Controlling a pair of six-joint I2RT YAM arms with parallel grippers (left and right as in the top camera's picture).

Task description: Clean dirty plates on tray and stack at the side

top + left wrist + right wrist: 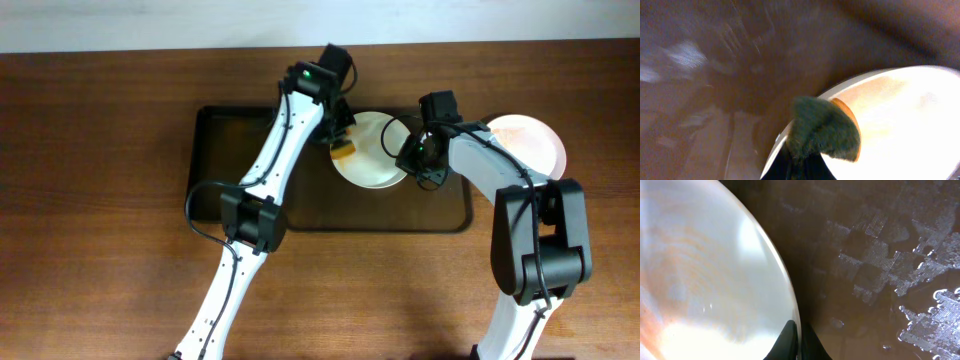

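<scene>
Now the left gripper squeezes a green sponge tight, pressed on a white plate. The right gripper pinches that plate's edge. The plate is over the dark tray. A second plate lies on the table beside it.

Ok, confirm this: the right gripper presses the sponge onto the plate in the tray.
Wrong arm. The left gripper presses the sponge onto the plate in the tray, as the left wrist view shows; the right gripper only pinches its rim.
</scene>
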